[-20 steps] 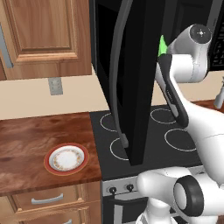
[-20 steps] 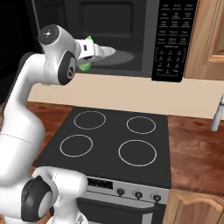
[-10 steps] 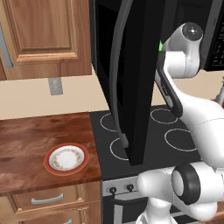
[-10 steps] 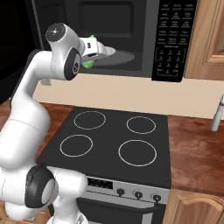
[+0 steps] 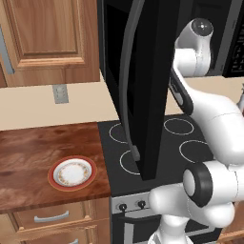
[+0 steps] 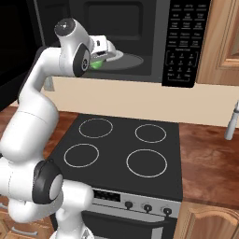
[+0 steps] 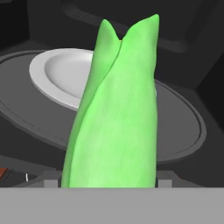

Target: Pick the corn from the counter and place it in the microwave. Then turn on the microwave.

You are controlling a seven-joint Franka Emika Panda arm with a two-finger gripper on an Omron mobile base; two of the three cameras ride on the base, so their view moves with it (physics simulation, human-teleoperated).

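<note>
The bright green corn point(image 7: 114, 113) stands lengthwise between my fingers, its split leafy tip pointing into the cavity. My gripper point(image 7: 109, 177) is shut on it. From the right base, the gripper point(image 6: 106, 52) sits at the left of the microwave point(image 6: 179, 42) opening, with the corn point(image 6: 96, 64) showing just under the hand. Beyond the corn lies the round dark turntable point(image 7: 177, 124) with a white plate point(image 7: 59, 76) on it. The microwave door point(image 5: 152, 76) is swung wide open over the stove. The counter point(image 5: 33, 145) lies at the lower left.
A white red-rimmed plate point(image 5: 72, 172) sits on the counter near its front edge. The black stovetop point(image 6: 121, 149) with ring burners lies below the microwave. The open door's curved grey handle point(image 5: 126, 81) juts toward the base. More counter point(image 6: 210, 161) extends right of the stove.
The hand has moved further toward and into the microwave opening with the corn still held; the arm's upper joint has swung along with it.
</note>
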